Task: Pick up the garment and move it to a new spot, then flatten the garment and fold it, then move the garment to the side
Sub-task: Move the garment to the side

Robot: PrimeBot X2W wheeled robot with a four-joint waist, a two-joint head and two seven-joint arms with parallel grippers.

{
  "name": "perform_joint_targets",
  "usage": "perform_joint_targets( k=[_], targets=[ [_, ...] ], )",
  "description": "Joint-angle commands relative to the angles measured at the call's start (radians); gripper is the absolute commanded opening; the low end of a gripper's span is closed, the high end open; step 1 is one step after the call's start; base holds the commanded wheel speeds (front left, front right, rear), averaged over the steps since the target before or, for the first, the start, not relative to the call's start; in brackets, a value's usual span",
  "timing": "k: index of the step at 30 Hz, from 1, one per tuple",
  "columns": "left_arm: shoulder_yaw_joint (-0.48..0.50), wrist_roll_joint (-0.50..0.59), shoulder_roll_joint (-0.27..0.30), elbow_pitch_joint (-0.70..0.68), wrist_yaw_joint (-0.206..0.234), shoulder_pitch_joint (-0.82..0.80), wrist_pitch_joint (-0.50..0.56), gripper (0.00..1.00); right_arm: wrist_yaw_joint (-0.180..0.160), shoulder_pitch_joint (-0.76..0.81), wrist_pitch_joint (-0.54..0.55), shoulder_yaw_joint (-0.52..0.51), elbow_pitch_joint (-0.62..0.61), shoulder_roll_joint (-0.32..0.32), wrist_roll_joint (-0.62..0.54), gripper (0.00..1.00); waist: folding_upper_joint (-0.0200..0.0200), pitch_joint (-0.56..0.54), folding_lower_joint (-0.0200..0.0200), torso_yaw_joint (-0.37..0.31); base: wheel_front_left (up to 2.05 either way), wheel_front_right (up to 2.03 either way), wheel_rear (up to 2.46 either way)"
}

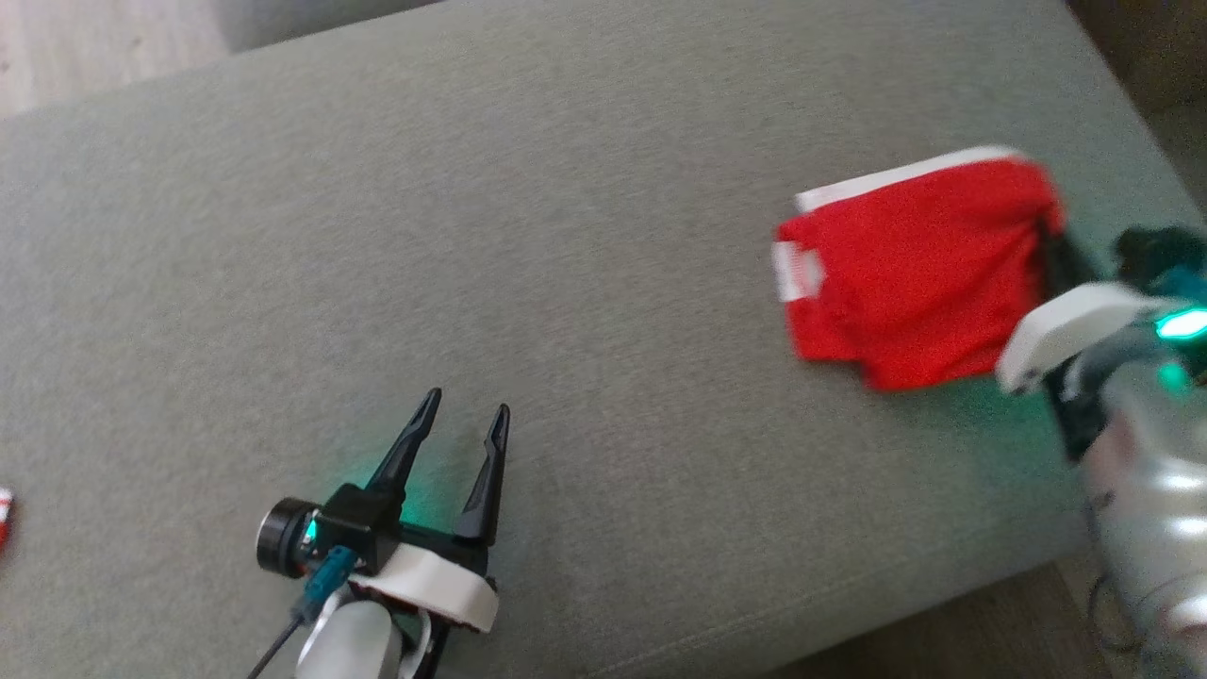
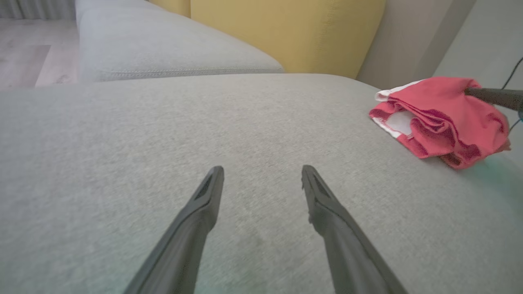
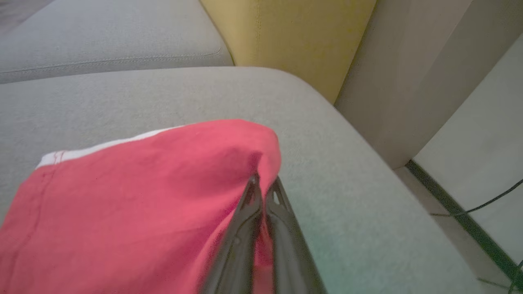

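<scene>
The garment (image 1: 919, 264) is red with white trim, folded into a compact bundle at the right of the grey cushion (image 1: 566, 236). My right gripper (image 1: 1049, 236) is shut on the garment's right edge, pinching a fold of red cloth. In the right wrist view the closed fingertips (image 3: 263, 183) bite into the garment (image 3: 143, 196), whose edge is lifted a little. The left wrist view has the garment (image 2: 441, 118) at the far right, with a right finger (image 2: 494, 97) reaching into it. My left gripper (image 1: 467, 407) stands open over bare cushion at the lower left, its fingers (image 2: 204, 200) apart with nothing between them.
A yellow back cushion (image 2: 286, 32) rises behind the seat. A second grey seat cushion (image 2: 163, 49) lies beyond a seam. The cushion's right edge drops to a floor with a dark cable (image 3: 482, 204). A small red and white scrap (image 1: 5, 517) sits at the far left.
</scene>
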Motion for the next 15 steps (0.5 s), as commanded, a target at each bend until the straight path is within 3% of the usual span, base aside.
perform_joint_targets(
  k=[1, 6, 9, 15],
  targets=[
    [0.035, 0.008, 0.006, -0.023, -0.005, -0.026, -0.009, 1.0, -0.002, -0.049, 0.0, -0.008, -0.009, -0.024, -0.034, 0.0, 0.0, 0.029, 0.0, 0.04, 0.0, 0.0, 0.0],
    [0.024, 0.007, 0.012, -0.03, -0.005, -0.042, -0.009, 1.0, -0.002, -0.137, 0.044, -0.13, 0.021, -0.109, -0.151, 0.0, 0.0, 0.069, 0.0, 0.093, 0.0, 0.0, 0.0],
    [0.017, 0.002, 0.015, -0.046, -0.005, -0.061, -0.009, 1.0, -0.002, -0.172, 0.079, -0.279, 0.008, -0.165, -0.231, 0.0, 0.0, 0.099, 0.0, 0.128, 0.0, 0.0, 0.0],
    [0.022, -0.004, 0.018, -0.062, -0.005, -0.076, -0.009, 1.0, -0.002, -0.179, 0.098, -0.446, -0.056, -0.173, -0.371, 0.0, 0.0, 0.121, 0.0, 0.148, 0.0, 0.0, 0.0]
  ],
)
